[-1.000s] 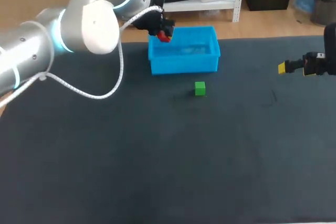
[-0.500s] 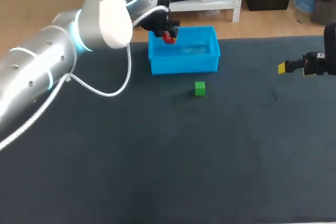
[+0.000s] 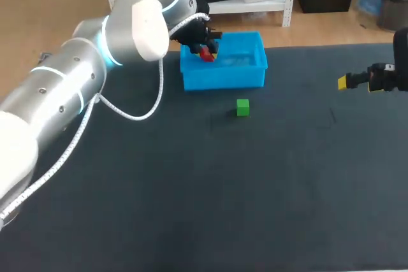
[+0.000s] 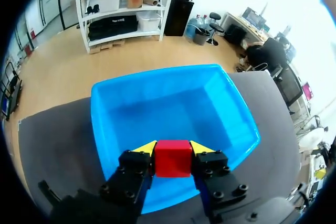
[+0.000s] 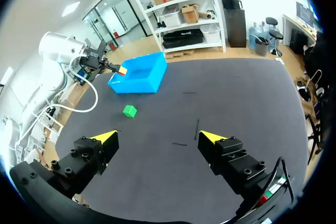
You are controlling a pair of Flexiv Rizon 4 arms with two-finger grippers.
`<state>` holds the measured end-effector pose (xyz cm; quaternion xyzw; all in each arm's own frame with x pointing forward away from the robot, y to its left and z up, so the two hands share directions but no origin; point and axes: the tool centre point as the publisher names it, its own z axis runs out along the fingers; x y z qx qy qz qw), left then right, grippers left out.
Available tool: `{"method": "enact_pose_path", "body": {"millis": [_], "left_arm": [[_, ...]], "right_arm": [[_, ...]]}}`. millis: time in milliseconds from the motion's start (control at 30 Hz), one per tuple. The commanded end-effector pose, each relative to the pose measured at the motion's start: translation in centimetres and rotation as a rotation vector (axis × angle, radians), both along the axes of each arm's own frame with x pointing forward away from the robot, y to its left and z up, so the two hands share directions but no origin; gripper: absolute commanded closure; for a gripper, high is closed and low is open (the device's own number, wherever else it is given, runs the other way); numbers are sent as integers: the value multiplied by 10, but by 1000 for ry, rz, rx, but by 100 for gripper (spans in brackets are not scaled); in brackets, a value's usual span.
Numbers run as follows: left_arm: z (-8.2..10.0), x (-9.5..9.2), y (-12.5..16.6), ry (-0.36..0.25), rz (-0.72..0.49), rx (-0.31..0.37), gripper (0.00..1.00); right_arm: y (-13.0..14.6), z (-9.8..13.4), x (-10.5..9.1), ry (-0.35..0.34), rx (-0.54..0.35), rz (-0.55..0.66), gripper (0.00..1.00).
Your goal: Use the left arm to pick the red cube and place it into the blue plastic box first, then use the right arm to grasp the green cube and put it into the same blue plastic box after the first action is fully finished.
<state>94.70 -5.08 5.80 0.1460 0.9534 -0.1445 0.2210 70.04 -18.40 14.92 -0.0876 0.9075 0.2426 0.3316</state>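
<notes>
One red cube (image 4: 172,161) gripped in left end effector (image 4: 173,148) over blue box (image 4: 157,95), right end effector (image 5: 157,138) splayed

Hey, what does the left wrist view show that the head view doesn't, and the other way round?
Only the left wrist view shows both yellow fingertips pressed against opposite sides of the red cube. Only the head view shows the green cube on the table in front of the blue plastic box, and the right gripper far off to the side. Both show the left gripper holding the red cube over the box.
</notes>
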Motion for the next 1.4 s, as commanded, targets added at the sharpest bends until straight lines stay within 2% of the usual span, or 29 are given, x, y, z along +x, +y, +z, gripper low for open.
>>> {"method": "enact_pose_path", "body": {"millis": [33,300,367,400,467,500,800,1000,1167,1267,1400], "left_arm": [[-2,13,-5,92,-16,42,100],[-3,11,-6,107,-24,79,98],[-4,12,-8,112,-25,88,56],[-4,12,-8,112,-27,90,48],[-4,12,-8,115,-26,92,8],[-4,12,-8,115,-25,94,0],[8,6,-9,95,-30,97,0],[34,-8,-9,48,-59,82,0],[57,-32,-2,-3,-85,63,0],[69,-55,7,-32,-95,44,0],[76,-82,20,-49,-96,35,0]], "right_arm": [[0,0,0,1,0,1,0],[0,0,0,1,0,1,0],[0,0,0,1,0,1,0],[0,0,0,1,0,1,0],[0,0,0,1,0,1,0],[0,0,0,1,0,1,0],[0,0,0,1,0,1,0],[0,0,0,1,0,1,0],[0,0,0,1,0,1,0],[0,0,0,1,0,1,0],[0,0,0,1,0,1,0]]}}
